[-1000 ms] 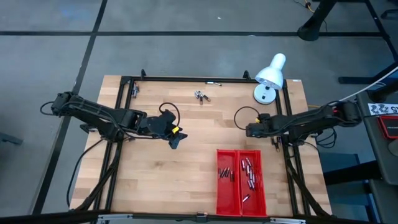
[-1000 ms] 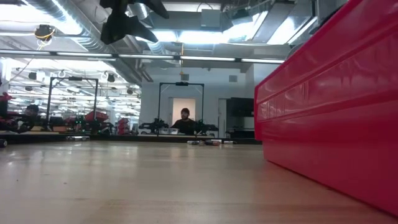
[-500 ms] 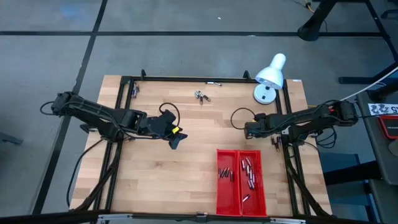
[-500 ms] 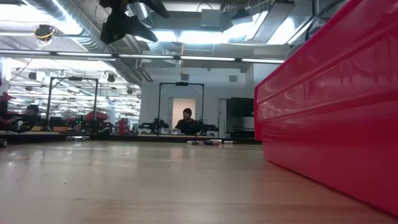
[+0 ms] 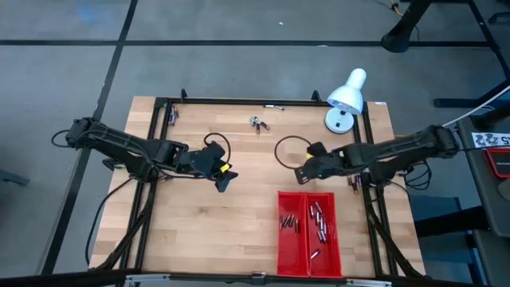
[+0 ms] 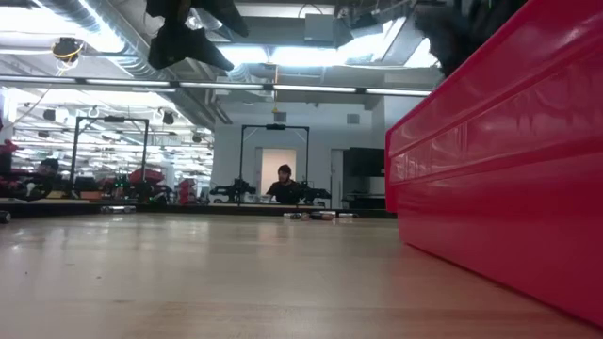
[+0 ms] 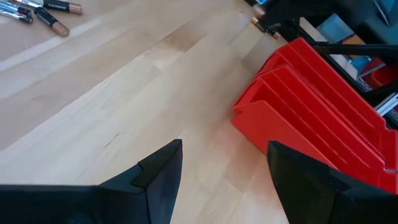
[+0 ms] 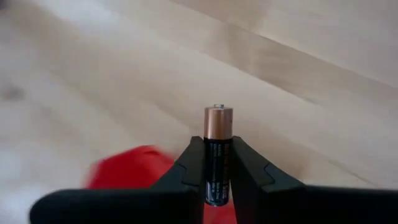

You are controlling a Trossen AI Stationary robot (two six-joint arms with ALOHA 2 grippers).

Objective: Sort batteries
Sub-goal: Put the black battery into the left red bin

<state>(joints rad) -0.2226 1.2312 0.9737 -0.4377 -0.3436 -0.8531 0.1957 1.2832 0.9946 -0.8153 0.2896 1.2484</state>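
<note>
While my right gripper (image 8: 217, 163) hangs over the wood table (image 5: 239, 215), its jaws pinch one battery (image 8: 217, 154) between them. That battery stands up from the jaws, copper end out past the tips, black part squeezed in the middle. Just ahead of those jaws and a bit below sits the red tray (image 5: 308, 231), close to the tips — more batteries (image 5: 319, 221) lie in both of its bins.

My left gripper (image 7: 221, 171) waits above the table's middle, jaws partly open with nothing between them. Past its open jaws I see bare wood, then the red tray off to one side. Far ahead of those jaws a few loose batteries (image 7: 46, 12) lie on the wood near the table's back edge — they touch each other. A white lamp (image 5: 346, 99) stands at the back corner behind my right arm.
</note>
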